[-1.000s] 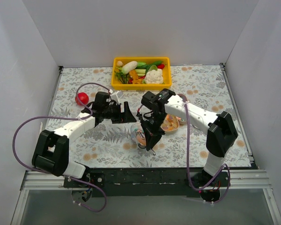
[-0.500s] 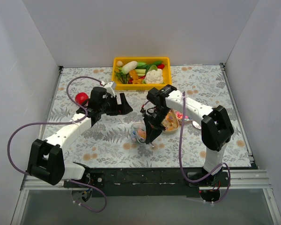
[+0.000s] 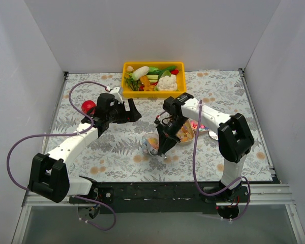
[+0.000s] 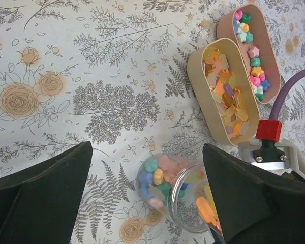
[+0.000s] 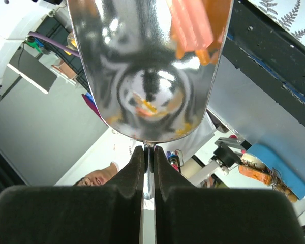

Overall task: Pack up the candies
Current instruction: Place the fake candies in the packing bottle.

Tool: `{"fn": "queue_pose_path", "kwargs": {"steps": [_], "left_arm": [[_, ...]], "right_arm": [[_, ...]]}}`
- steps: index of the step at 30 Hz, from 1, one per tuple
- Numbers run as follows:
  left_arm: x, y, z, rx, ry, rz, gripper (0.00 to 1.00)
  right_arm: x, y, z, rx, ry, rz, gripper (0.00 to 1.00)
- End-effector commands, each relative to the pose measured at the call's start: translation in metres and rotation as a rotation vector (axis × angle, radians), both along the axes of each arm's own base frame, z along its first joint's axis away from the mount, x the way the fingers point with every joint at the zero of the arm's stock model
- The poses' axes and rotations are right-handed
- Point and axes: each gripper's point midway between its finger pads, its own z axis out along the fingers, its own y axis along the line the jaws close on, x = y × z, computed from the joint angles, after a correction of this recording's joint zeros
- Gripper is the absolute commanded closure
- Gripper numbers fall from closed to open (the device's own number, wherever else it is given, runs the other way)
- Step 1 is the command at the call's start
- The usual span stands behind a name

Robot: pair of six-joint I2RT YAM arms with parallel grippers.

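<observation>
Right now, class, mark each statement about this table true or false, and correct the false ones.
1. The right fingers are shut on a metal scoop. True.
2. The left fingers hold the jar. False: they are open, apart from the jar.
3. The yellow bin holds toy vegetables. True.
4. The red ball lies in the yellow bin. False: it lies on the table, outside it.
5. Two oval trays hold candies. True.

Left gripper (image 3: 130, 110) has backed off from the jar (image 3: 151, 144), up and left. Right arm (image 3: 229, 133) elbow swung inward; right gripper (image 3: 164, 144) with scoop (image 5: 147, 66) nudged slightly.
</observation>
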Motion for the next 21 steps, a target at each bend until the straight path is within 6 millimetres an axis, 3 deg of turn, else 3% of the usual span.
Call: {"fn": "queue_pose_path", "kwargs": {"steps": [1, 12, 21], "left_arm": [[0.002, 0.003, 0.025, -0.005, -0.071, 0.015, 0.09], [0.004, 0.004, 0.027, -0.002, -0.079, 0.016, 0.08], [0.006, 0.003, 0.028, -0.004, -0.082, 0.019, 0.08]], "right_arm": [[0.0, 0.003, 0.011, 0.038, 0.052, -0.026, 0.99], [-0.005, 0.001, 0.019, 0.052, 0.166, -0.078, 0.99], [0.02, 0.017, 0.044, 0.119, 0.078, -0.092, 0.99]]}}
